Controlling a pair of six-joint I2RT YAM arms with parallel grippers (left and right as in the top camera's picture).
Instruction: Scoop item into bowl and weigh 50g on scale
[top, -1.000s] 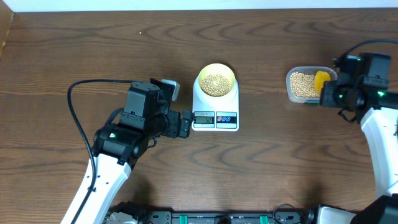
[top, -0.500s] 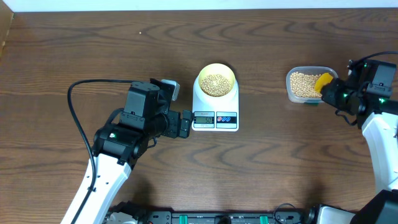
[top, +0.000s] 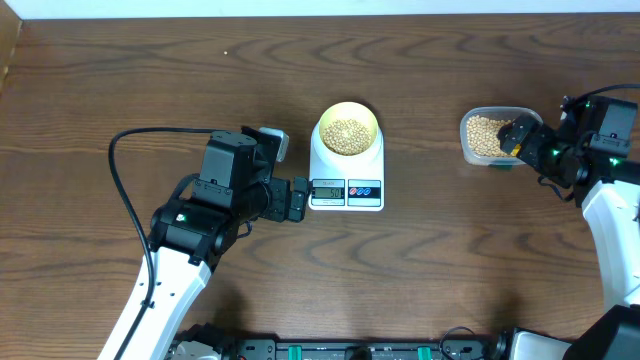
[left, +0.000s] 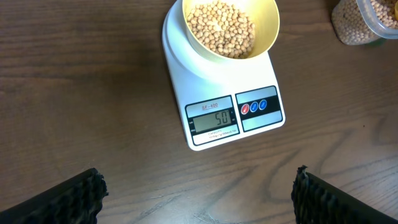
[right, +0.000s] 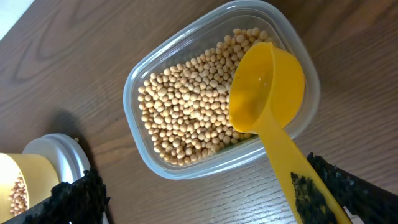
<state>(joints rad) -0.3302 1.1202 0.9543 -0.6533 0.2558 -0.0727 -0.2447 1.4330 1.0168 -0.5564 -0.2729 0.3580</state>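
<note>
Many small round tan beans (left: 221, 28) sit in the pale yellow round bowl (left: 268, 18) at the top centre of the left wrist view. It stands on the white rounded-rectangle digital scale (left: 180, 84), whose display (left: 213, 118) reads 50. The left gripper (left: 196, 199) gapes wide below. The right gripper (right: 199, 193) is wide too, with the bright yellow plastic scoop (right: 267, 87) resting in the clear plastic tub (right: 134, 84).
</note>
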